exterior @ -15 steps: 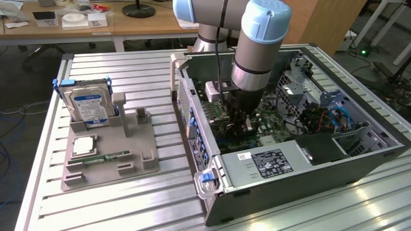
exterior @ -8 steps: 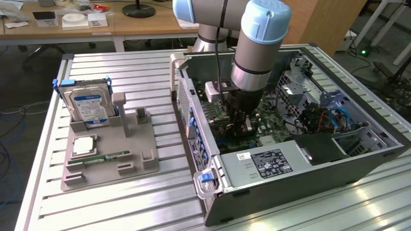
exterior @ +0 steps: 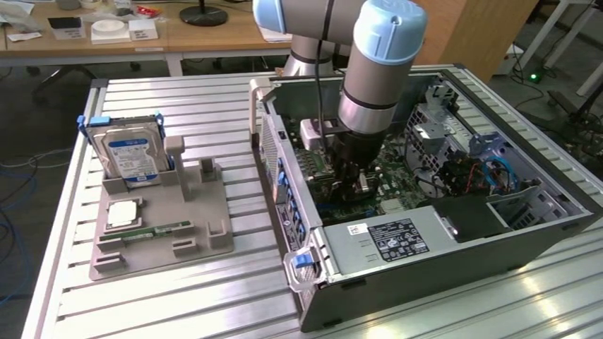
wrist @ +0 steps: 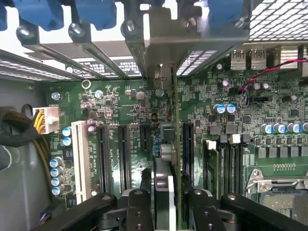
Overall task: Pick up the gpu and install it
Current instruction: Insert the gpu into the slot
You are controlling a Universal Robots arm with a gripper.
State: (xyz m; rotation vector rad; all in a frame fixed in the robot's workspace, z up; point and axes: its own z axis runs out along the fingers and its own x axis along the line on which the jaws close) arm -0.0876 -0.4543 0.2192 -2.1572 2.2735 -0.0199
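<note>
The gpu point(wrist: 169, 144) stands edge-on in the wrist view, a thin green board with a dark cooler on one face. Its silver end bracket point(wrist: 166, 43) reaches the rear slot openings of the computer case point(exterior: 282, 141). My gripper point(wrist: 168, 211) is shut on the card, with black fingers point(wrist: 139, 207) on either side of it. The card sits over the green motherboard point(wrist: 125, 101), between the long black expansion slots point(wrist: 122, 154); whether it is seated I cannot tell. In the exterior view my gripper point(exterior: 356, 185) reaches down inside the open case.
A grey fixture tray point(exterior: 203, 226) at the exterior view's left holds a hard drive point(exterior: 130, 157), a memory stick point(exterior: 155, 231) and a CPU point(exterior: 123, 214). The power supply point(exterior: 396, 240) fills the case's near end. Yellow cables point(wrist: 41, 144) and a white slot point(wrist: 81, 161) lie beside the card.
</note>
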